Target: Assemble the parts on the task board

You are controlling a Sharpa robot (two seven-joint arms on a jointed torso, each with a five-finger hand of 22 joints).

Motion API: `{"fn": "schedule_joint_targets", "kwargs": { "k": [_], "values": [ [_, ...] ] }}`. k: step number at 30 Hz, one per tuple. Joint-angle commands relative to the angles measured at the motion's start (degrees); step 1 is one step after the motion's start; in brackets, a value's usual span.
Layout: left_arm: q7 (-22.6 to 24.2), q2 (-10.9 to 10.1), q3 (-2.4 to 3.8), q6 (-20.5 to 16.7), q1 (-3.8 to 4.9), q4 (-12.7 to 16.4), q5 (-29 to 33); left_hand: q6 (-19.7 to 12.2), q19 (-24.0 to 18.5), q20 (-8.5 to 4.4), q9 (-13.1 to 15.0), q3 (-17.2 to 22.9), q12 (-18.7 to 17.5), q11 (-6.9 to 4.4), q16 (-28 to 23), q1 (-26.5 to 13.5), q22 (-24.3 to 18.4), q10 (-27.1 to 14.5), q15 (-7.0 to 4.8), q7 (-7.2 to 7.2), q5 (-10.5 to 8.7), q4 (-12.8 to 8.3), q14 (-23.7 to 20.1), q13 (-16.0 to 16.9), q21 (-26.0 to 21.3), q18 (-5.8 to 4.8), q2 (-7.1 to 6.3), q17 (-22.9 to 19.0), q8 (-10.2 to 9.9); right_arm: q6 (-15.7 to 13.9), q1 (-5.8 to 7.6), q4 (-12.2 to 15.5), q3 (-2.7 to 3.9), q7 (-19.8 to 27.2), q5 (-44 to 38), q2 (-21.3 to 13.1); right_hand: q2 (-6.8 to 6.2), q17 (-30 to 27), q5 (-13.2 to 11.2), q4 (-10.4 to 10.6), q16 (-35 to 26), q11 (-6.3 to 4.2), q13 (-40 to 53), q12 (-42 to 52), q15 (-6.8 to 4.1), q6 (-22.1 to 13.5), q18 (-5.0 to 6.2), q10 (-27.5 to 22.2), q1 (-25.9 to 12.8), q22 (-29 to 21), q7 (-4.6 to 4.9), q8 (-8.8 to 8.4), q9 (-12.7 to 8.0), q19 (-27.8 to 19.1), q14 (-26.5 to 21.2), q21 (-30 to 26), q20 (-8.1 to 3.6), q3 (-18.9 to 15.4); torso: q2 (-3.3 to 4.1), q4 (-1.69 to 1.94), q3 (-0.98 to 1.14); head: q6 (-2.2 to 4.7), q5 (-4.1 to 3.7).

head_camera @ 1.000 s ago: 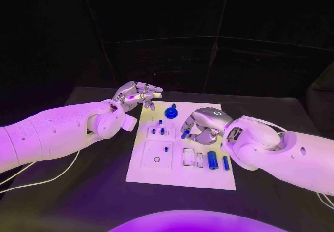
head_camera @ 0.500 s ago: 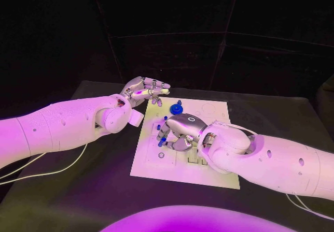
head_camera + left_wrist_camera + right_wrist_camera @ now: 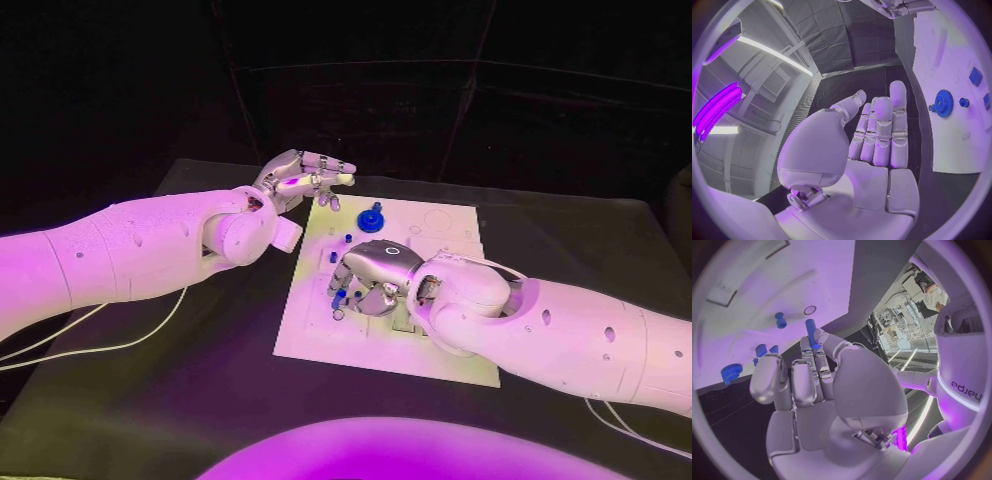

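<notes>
black table (image 3: 173,400) bears white task board (image 3: 433,355)

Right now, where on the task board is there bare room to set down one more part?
The task board is bare between the right hand and its near edge, and at its far right corner, beside the blue gear. The middle is crowded: blue pegs and the right hand.

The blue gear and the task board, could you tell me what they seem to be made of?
Blue gear: probably moulded or printed plastic, going by its uniform matte colour and crisp teeth with no metallic glint. Task board: a white, flat, rigid plate with cut recesses, likely plastic or painted sheet; the look leaves it open.
</notes>
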Motion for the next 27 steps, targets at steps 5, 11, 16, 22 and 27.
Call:
{"fn": "schedule_joint_targets", "kwargs": {
  "k": [5,11,16,22,27],
  "values": [
    [0.4,0.1,0.06,0.2,0.09,0.0,1.0,-0.3,0.2,0.46,0.0,-0.4,0.3,-0.06,-0.2,0.1,-0.1,-0.5,0.03,-0.11,0.14,-0.1,-0.6,0.0,-0.2,0.75,0.27,-0.1,-0.1,2.6,0.01,-0.2,-0.12,0.6,-1.2,0.2,-0.19,-0.1,0.2,0.0,0.2,-0.82,0.1,-0.1,-0.03,-0.2,0.74,1.0,-0.3,-0.1,0.39,-0.23,-0.1,-0.2,1.8,0.1,-0.23,0.5,0.04,-0.03,-0.04,-0.23,0.10],
    [0.4,0.1,0.06,0.2,0.10,0.0,1.0,-0.3,0.2,0.46,0.0,-0.4,0.3,-0.06,-0.2,0.1,-0.1,-0.5,0.03,-0.11,0.14,-0.1,-0.6,0.0,-0.2,0.75,0.27,-0.1,-0.1,3.6,-0.05,-0.1,-0.61,0.7,-1.2,0.4,-0.20,-0.1,0.3,0.0,0.2,-0.81,0.1,-0.1,-0.02,-0.2,0.73,1.0,-0.4,-0.1,0.39,-0.23,-0.1,-0.2,1.8,0.1,-0.22,0.5,0.02,0.00,0.00,-0.39,0.19],
    [0.4,0.0,0.06,0.2,0.10,0.0,1.0,-0.3,0.2,0.46,0.0,-0.4,0.3,-0.06,-0.2,0.1,-0.1,-0.5,0.03,-0.11,0.14,-0.1,-0.6,0.0,-0.2,0.75,0.27,-0.1,-0.1,3.9,-0.09,-0.4,-0.76,0.3,-1.7,0.3,-0.20,-0.1,0.3,0.0,0.2,-0.81,0.1,-0.1,-0.02,-0.2,0.73,1.0,-0.4,-0.1,0.39,-0.23,-0.1,-0.2,1.8,0.1,-0.22,0.5,-0.02,-0.06,-0.05,-0.40,0.13],
    [0.5,0.0,0.06,0.2,0.10,0.0,1.0,-0.3,0.2,0.46,0.0,-0.4,0.3,-0.06,-0.2,0.1,-0.1,-0.5,0.03,-0.11,0.14,-0.1,-0.6,0.0,-0.2,0.75,0.27,-0.1,-0.1,4.1,-0.17,-0.8,-0.82,0.1,-2.1,0.4,-0.20,-0.1,0.3,0.0,0.2,-0.81,0.1,-0.1,-0.02,-0.2,0.73,1.0,-0.4,-0.1,0.39,-0.23,-0.1,-0.2,1.8,0.1,-0.22,0.5,0.00,-0.06,-0.01,-0.43,0.09],
    [0.4,0.0,0.06,0.2,0.10,0.0,1.0,-0.3,0.2,0.46,0.0,-0.4,0.3,-0.06,-0.2,0.1,-0.1,-0.5,0.03,-0.11,0.14,-0.1,-0.6,0.0,-0.2,0.75,0.27,-0.1,-0.1,3.9,-0.27,-1.0,-0.86,-0.5,-3.5,0.8,-0.20,-0.1,0.3,0.0,0.2,-0.81,0.1,-0.1,-0.02,-0.2,0.73,1.0,-0.4,-0.1,0.39,-0.23,-0.1,-0.2,1.8,0.1,-0.22,0.5,0.05,-0.01,0.01,-0.36,-0.02]
  ]
}}
